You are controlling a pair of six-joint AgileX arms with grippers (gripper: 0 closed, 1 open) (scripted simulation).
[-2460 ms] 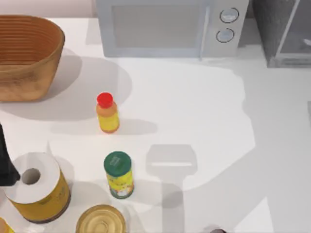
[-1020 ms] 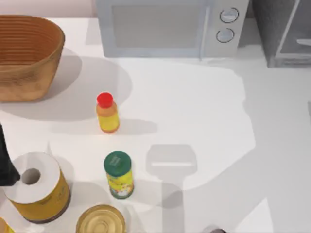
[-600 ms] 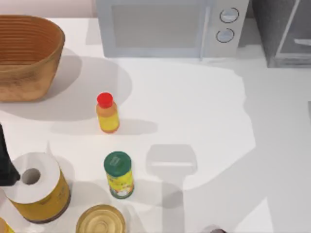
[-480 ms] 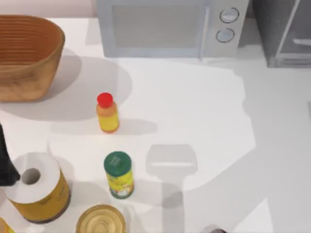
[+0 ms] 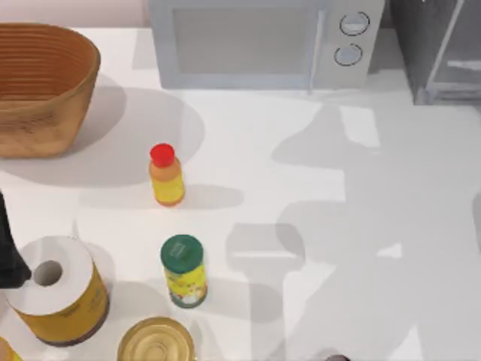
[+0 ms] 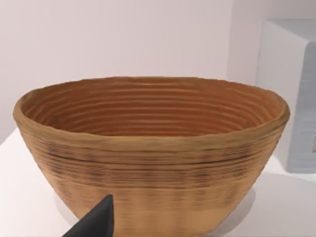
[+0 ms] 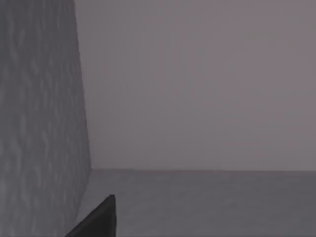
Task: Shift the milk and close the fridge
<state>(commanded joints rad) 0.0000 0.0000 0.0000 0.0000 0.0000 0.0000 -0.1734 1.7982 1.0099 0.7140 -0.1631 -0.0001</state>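
Shadows on the white desk (image 5: 316, 188) have shifted since half a second ago: new dark patches spread across its right half, below the white microwave with two round knobs (image 5: 259, 41). Nothing else moved. I see my left arm (image 5: 9, 248) as a dark shape at the desk's left edge, beside the white paper roll with a yellow wrapper (image 5: 56, 289); its wrist camera faces the ribbed brown wicker basket (image 6: 150, 153). I cannot tell how either claw stands. Dark grey fridge with a light grey door frame (image 5: 443, 49) sits at the far right corner. Red-capped orange bottle (image 5: 165, 174) and green-lidded yellow jar (image 5: 183, 269) stand mid-desk. I cannot locate the milk.
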